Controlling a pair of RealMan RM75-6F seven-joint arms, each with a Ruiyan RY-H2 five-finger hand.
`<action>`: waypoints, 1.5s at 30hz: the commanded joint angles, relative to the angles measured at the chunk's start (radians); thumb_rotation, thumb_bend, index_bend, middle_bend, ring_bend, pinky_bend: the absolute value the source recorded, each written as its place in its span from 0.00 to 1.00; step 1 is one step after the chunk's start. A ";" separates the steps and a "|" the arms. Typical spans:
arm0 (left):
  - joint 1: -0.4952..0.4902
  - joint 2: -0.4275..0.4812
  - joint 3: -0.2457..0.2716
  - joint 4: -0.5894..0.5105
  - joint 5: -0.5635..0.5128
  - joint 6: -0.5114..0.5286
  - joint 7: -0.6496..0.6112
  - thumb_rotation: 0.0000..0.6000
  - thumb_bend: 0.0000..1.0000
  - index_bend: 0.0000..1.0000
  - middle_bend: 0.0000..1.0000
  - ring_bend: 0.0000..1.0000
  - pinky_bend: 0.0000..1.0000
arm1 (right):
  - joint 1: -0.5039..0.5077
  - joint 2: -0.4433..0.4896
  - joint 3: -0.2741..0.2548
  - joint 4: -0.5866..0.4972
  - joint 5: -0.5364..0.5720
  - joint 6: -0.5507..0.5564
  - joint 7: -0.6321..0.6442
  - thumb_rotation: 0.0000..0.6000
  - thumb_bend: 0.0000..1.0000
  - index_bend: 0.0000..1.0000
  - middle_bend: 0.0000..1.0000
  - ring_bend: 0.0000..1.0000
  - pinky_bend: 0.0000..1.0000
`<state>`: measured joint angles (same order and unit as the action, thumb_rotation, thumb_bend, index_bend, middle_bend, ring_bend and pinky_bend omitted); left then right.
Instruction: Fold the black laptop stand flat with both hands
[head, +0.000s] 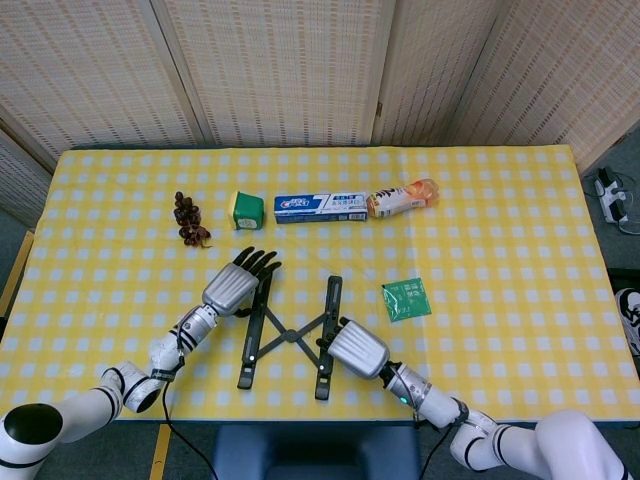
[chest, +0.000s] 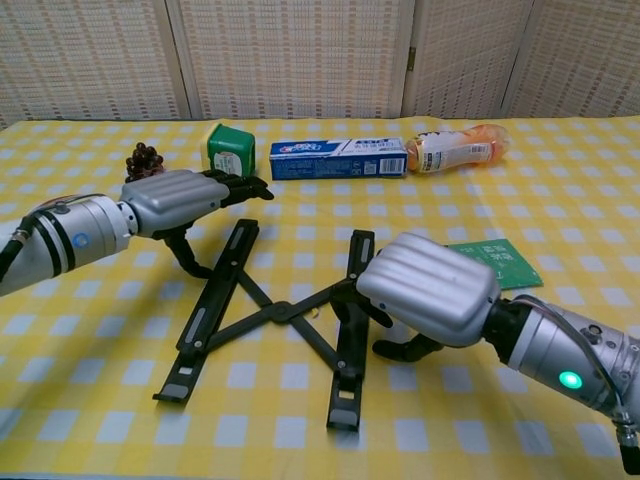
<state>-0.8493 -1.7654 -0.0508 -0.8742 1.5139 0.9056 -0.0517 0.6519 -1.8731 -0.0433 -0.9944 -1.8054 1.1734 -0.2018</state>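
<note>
— Both hands sat on it? Where was the stand?

— Yes. One black metal laptop stand (head: 287, 334) lay between them on the yellow checked tablecloth (head: 500, 230), two long rails joined by crossed struts. Rails ran away from the robot toward the far wall, roughly parallel.

— The left hand (head: 235, 284)?

— Fingers stretched nearly flat over the left rail's far end, thumb hooked beside it; whether it gripped, I couldn't tell.

— And the right hand (head: 355, 347)?

— Curled against the right rail's outer side, fingertips touching it.

— Other things?

— Beyond the left hand: one dark grape bunch (head: 187, 218), one green box (head: 246, 209), one blue toothpaste carton (head: 321, 206), one orange bottle (head: 401, 198). One green packet (head: 405, 298) beyond the right hand.
</note>
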 joint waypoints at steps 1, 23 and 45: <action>0.001 0.003 0.000 -0.016 -0.003 -0.002 -0.013 1.00 0.19 0.00 0.00 0.00 0.00 | 0.007 -0.014 -0.001 0.015 -0.003 0.005 0.002 1.00 0.32 0.47 0.68 0.67 0.56; -0.005 0.018 -0.005 -0.128 -0.016 -0.019 -0.068 1.00 0.19 0.00 0.00 0.00 0.00 | 0.042 -0.118 0.009 0.115 -0.007 0.045 0.011 1.00 0.31 0.47 0.68 0.67 0.57; 0.065 0.148 -0.048 -0.266 -0.084 0.059 -0.026 1.00 0.19 0.00 0.00 0.00 0.00 | 0.207 0.237 0.034 -0.406 0.073 -0.294 -0.104 1.00 0.32 0.00 0.08 0.14 0.03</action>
<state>-0.7966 -1.6360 -0.0950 -1.1203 1.4346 0.9533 -0.0754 0.7708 -1.7714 -0.0334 -1.2256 -1.7835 1.0622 -0.2360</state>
